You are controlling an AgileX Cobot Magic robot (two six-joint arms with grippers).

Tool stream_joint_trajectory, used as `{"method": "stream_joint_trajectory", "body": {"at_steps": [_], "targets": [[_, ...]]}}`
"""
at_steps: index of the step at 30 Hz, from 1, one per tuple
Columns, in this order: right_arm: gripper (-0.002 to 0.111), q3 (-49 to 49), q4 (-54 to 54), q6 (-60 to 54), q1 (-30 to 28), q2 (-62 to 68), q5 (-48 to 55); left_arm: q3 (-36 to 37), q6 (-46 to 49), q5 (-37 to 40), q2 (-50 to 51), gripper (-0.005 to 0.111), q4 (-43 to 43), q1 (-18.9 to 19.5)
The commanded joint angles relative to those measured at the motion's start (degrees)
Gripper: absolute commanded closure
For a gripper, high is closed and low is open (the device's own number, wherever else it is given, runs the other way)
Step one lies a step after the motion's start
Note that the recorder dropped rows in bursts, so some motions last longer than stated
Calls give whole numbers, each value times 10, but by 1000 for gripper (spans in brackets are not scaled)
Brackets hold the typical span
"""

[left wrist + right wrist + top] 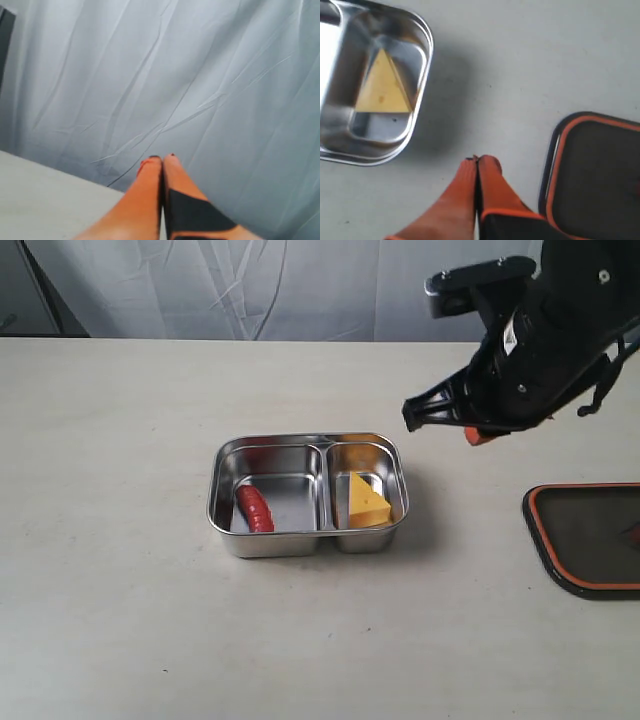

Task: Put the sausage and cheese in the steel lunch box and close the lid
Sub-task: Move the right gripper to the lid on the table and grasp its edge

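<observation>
The steel lunch box (222, 498) sits mid-table with no lid on it. The red sausage (255, 508) lies in its larger left compartment, and the yellow cheese (366, 502) lies in the smaller right one. The cheese (382, 86) and that end of the lunch box (422, 70) also show in the right wrist view. The dark lid (590, 537) lies underside up, orange seal showing, at the table's right edge; the lid (600, 175) is beside my right gripper (478, 160). That gripper (478, 435) hovers shut and empty between box and lid. My left gripper (162, 158) is shut, empty, facing the curtain.
A pale grey curtain (200, 75) hangs behind the table. The cream tabletop (120, 440) spreads bare around the lunch box. The right arm's black body (540, 340) hangs above the table's back right.
</observation>
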Motion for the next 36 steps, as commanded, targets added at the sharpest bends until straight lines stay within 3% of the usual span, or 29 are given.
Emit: {"method": "stream_joint_trajectory", "body": {"at_steps": [1,10,18,24,34,36], "targets": [[109,51,-4,3,-15,-5,-5,2,-14,-59,-2,107,14,-7],[109,136,-120,142,-37,-5,-17,2,-29,-101,-2,107,16,-7],[109,160,53,-27,-162,-5,-18,2,-29,-101,-2,107,42,-7],[109,204,65,-91,-168,9,-76,2,-29,-101,-2,107,42,-7],[109,229,13,16,-168,83,-132,2,-29,-101,-2,107,55,-7],[102,229,13,16,-168,84,-136,2,-29,-101,-2,107,58,-7]]}}
